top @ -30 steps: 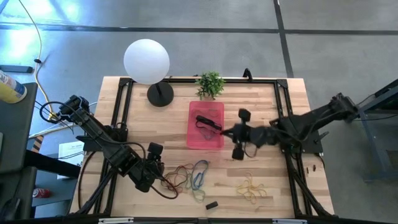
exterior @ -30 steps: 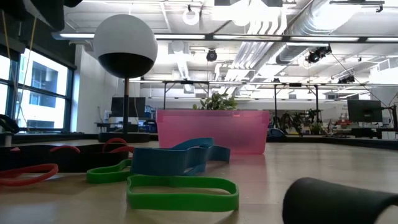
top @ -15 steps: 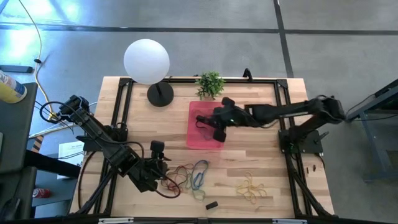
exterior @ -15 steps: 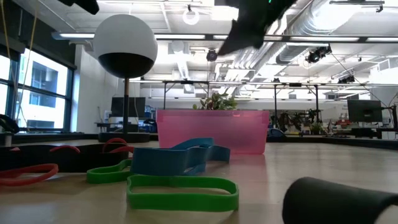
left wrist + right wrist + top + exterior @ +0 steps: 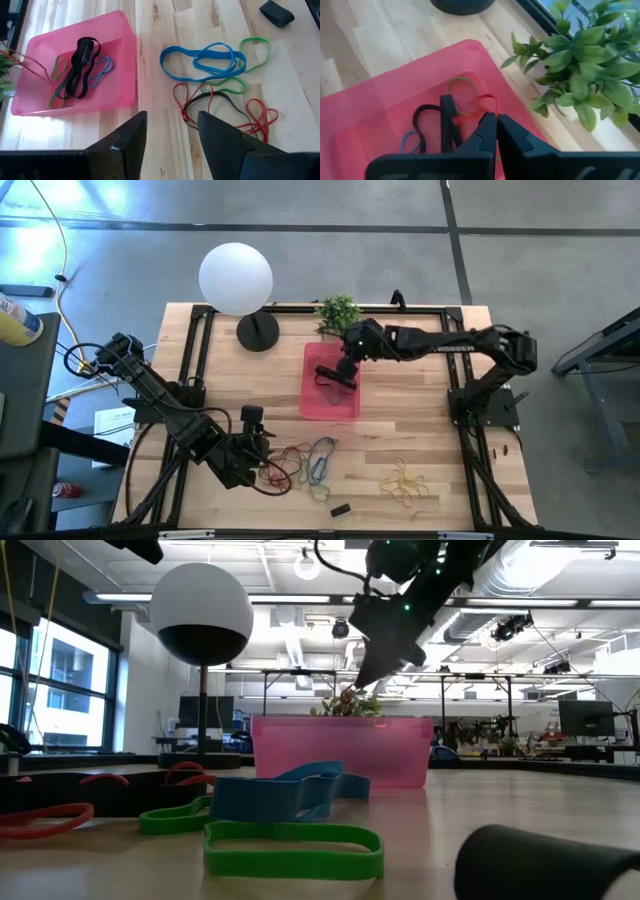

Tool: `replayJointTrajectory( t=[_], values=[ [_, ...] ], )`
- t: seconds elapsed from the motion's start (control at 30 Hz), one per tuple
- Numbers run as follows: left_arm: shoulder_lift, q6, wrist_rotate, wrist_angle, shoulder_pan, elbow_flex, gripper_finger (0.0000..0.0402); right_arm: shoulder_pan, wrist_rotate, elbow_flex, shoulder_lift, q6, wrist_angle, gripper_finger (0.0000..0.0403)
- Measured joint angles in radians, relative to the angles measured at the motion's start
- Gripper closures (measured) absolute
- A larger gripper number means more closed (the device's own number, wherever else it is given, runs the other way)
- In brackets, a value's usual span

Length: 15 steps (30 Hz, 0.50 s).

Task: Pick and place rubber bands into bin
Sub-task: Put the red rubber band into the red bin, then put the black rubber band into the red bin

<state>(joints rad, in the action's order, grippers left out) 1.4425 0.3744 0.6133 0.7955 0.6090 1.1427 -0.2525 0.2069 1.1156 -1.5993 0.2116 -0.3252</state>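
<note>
The pink bin [image 5: 330,408] sits mid-table with black, green, blue and red rubber bands inside [image 5: 80,70]. More loops lie on the table nearer the front: blue [image 5: 200,60], green [image 5: 255,45], red [image 5: 255,117] and black, with a yellow bunch [image 5: 403,485] to their right. My right gripper [image 5: 496,122] is shut over the bin's far half [image 5: 342,373], pointing down above it in the low view [image 5: 358,685]. My left gripper [image 5: 170,130] hovers open beside the table pile [image 5: 262,450]. My right gripper pinches a thin red rubber band [image 5: 471,118] between its two fingertips, coming from above and pointing down into the bin. The band hangs slack below the fingers, and its far loop [image 5: 489,99] lies among the bands in the bin.
A white globe lamp [image 5: 236,277] stands at the far left on a black base [image 5: 258,332]. A small green plant [image 5: 338,312] is just behind the bin, close to my right gripper [image 5: 580,75]. A small black block [image 5: 341,509] lies near the front edge.
My right gripper has swung from the table's right middle toward the far left, reaching out over the bin and coming down above its far half. My left arm has moved a little, its gripper rising slightly and turning.
</note>
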Motion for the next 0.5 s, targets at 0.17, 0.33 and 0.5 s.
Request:
replayJointTrajectory(
  t=[0.17,0.33,0.5],
  values=[
    [0.0,0.0,0.031,-0.01,0.0,0.0,0.0236,-0.024,-0.111,0.0,0.0,0.025,-0.008,0.0383],
    [0.0,-0.004,0.06,-0.01,0.0,0.0,0.0236,-0.024,-0.173,0.0,0.0,0.032,-0.015,0.0336],
    [0.0,-0.003,0.08,-0.01,0.0,0.0,0.0236,-0.023,-0.232,0.0,0.0,0.038,-0.03,0.0276]
  ],
)
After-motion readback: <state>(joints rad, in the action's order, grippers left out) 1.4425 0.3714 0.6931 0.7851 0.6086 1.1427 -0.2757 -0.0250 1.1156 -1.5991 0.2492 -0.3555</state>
